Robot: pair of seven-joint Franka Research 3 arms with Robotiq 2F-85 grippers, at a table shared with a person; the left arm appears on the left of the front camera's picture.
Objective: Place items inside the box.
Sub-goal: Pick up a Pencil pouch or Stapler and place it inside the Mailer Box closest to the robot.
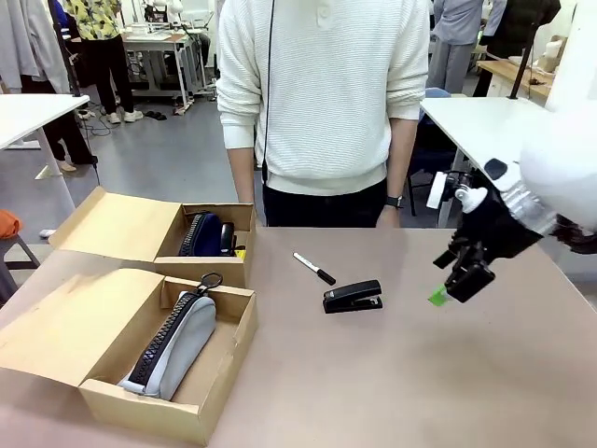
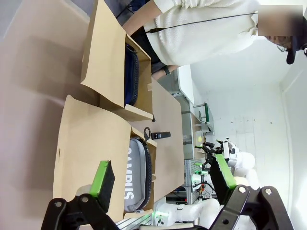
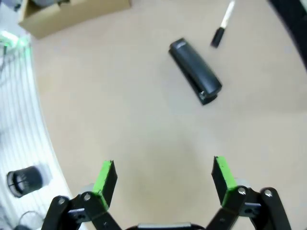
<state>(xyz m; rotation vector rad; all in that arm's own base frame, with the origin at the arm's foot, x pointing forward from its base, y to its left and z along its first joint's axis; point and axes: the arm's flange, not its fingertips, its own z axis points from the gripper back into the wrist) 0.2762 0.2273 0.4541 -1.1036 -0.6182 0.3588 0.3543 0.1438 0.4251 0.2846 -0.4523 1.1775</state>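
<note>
Right gripper (image 3: 163, 165) jaws wide, empty, near smooth oblong black stapler (image 3: 195, 71); left gripper (image 2: 162, 165) likewise spread.

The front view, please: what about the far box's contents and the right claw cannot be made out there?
Dark navy pouch, front view: the front wall of the far box hides its lower part.
Yellow sliver beside it, front view: mostly behind that wall, too small to identify.
Right claw, front view: seen side-on, so its opening is unclear; the right wrist view shows it open.
</note>
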